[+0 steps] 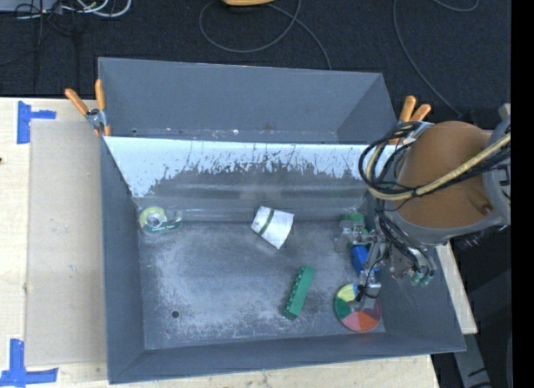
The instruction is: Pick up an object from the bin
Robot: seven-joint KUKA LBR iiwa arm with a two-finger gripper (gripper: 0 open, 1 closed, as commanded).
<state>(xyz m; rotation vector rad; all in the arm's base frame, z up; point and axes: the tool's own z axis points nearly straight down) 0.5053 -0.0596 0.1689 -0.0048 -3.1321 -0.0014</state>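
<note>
Gripper [368, 284] low over a coloured disc, lower right of the bin

Arm reaching in from the right of the frame, its orange cover [442, 179] and cables above the gripper. The gripper hangs at the upper edge of a flat round disc [359, 314] with red, green and yellow segments, probably the thing nearest to hand. How far it is open, and whether it grips anything, cannot be told. Further left on the grey bin [242, 94] floor lie a green block [298, 292], a white crumpled piece [273, 227] and a clear ring [155, 220], well apart, which should suit picking one alone.

Scuffed matt metal bin [209, 328]; glossy green plastic block [298, 292].
</note>
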